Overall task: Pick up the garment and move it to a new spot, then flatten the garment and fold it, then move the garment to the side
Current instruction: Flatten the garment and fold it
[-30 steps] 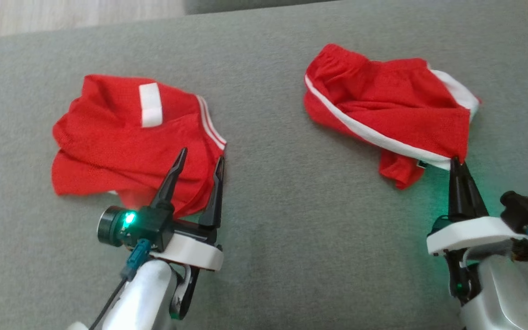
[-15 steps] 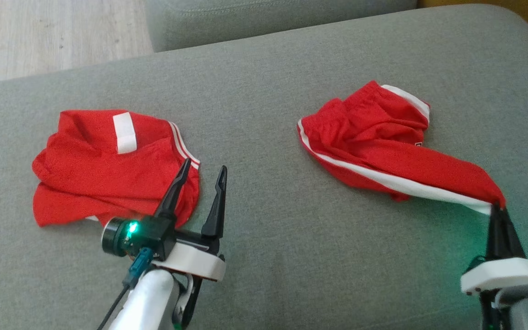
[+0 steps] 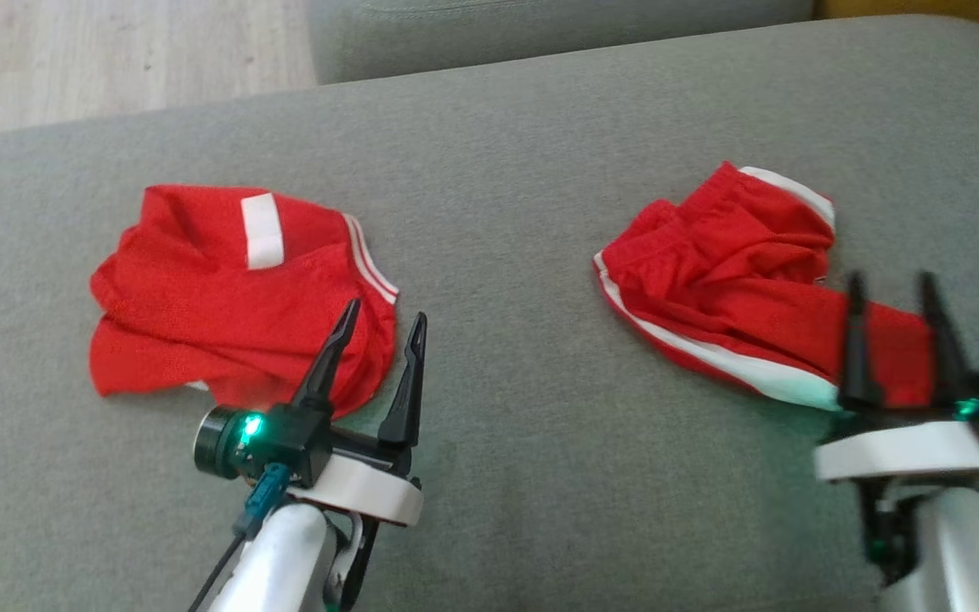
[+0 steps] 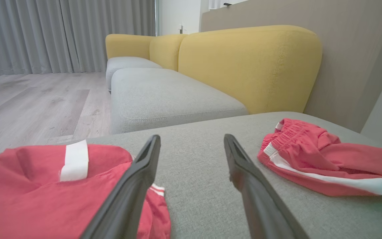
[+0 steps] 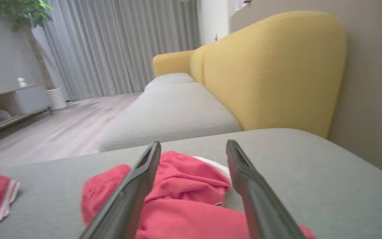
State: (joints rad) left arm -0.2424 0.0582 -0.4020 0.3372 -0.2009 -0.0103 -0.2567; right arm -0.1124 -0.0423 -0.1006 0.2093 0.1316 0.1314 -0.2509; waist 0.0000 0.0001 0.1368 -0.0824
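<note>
**Right fingers just let go of the red shorts**

So half a second back the right gripper (image 3: 891, 280) had its fingers pinched shut on one corner of the red shorts (image 3: 710, 289), with that leg dragged out long and taut toward the robot. Now those fingers stand wide apart and hold nothing. The stretched leg still lies out toward the near right, so the shorts keep about the same long shape on the right half of the grey sofa cushion (image 3: 506, 170), white side stripe along the near edge. The near end of the shorts lies between and under the spread fingers. The right wrist view shows the same thing, red cloth in the gap. Whether a finger touches the cloth is hard to say, since that gripper is a bit blurred.

The left gripper (image 3: 386, 310) hasn't budged: fingers wide open, empty, hanging over the near right corner of the other red garment (image 3: 226, 297), the one with the white patch and white trim, well apart from the shorts on the left half of the cushion. That one lies just as it did before.

The head camera shifted slightly too.
</note>
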